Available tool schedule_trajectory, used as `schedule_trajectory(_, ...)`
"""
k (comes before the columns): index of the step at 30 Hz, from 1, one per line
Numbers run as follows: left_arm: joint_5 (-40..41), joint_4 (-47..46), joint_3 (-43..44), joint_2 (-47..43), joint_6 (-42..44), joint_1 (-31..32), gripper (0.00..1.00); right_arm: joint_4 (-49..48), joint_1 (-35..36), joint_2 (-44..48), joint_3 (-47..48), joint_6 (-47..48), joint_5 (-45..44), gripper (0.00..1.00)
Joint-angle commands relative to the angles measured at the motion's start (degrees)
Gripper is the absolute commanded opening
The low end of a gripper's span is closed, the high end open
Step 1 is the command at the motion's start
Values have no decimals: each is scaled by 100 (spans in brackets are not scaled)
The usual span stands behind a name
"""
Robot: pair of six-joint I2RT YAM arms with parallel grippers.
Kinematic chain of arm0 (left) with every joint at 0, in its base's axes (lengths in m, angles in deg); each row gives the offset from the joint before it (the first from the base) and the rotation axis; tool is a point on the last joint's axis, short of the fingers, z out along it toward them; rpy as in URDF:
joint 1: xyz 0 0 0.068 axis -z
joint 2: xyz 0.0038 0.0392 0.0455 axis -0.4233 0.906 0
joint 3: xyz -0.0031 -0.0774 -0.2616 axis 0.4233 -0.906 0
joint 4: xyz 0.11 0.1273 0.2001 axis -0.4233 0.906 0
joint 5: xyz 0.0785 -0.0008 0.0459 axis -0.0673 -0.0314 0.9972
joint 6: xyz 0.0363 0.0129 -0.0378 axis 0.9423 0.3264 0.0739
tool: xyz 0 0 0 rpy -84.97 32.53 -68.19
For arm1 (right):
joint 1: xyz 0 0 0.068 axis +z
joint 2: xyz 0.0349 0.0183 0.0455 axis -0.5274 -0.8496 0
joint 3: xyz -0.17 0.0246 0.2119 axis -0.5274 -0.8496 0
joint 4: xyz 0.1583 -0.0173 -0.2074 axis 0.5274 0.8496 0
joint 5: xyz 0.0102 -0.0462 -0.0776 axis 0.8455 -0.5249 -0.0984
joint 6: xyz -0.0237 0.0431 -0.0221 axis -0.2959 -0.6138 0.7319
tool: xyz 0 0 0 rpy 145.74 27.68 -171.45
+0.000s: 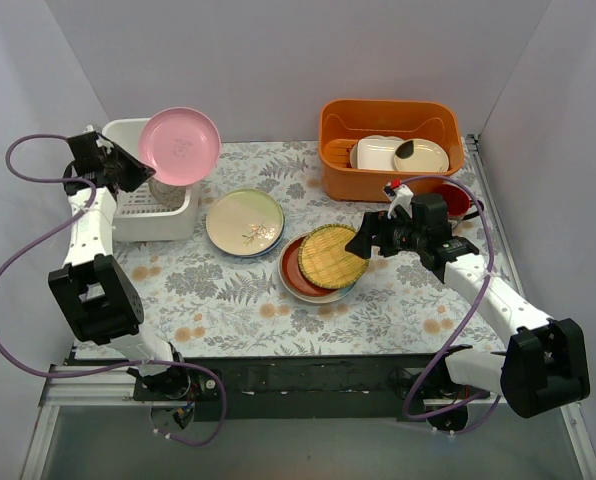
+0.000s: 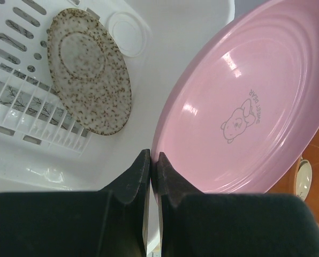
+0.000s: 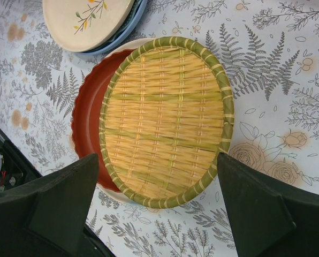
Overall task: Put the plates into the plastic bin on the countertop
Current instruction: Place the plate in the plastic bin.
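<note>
Here the left gripper (image 2: 150, 160) is pinching the rim of the round pink plate (image 2: 245, 107) above the white rectangular plastic bin (image 1: 126, 130) at the far left corner of the fern-printed countertop (image 1: 408, 300), while the right gripper (image 3: 158, 160) is hovering, fingers spread wide, over the round yellow woven-look plate (image 3: 165, 118).

Red-brown plate (image 3: 90, 112) largely beneath woven plate (image 3: 165, 120)

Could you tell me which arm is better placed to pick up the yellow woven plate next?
The right arm, probably: the open right gripper flanks the yellow woven plate, while the left gripper is shut on the pink plate above the plastic bin.
</note>
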Motion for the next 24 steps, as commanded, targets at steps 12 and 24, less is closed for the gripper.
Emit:
schedule_trajectory(12,746,-325,205,-352,-383,-325,0,-235,-22,-85,-105,63,128,98)
schedule_trajectory(24,1458,-378,161,-229,-349,-343,0,-208,-48,-68,-132,81,102,98)
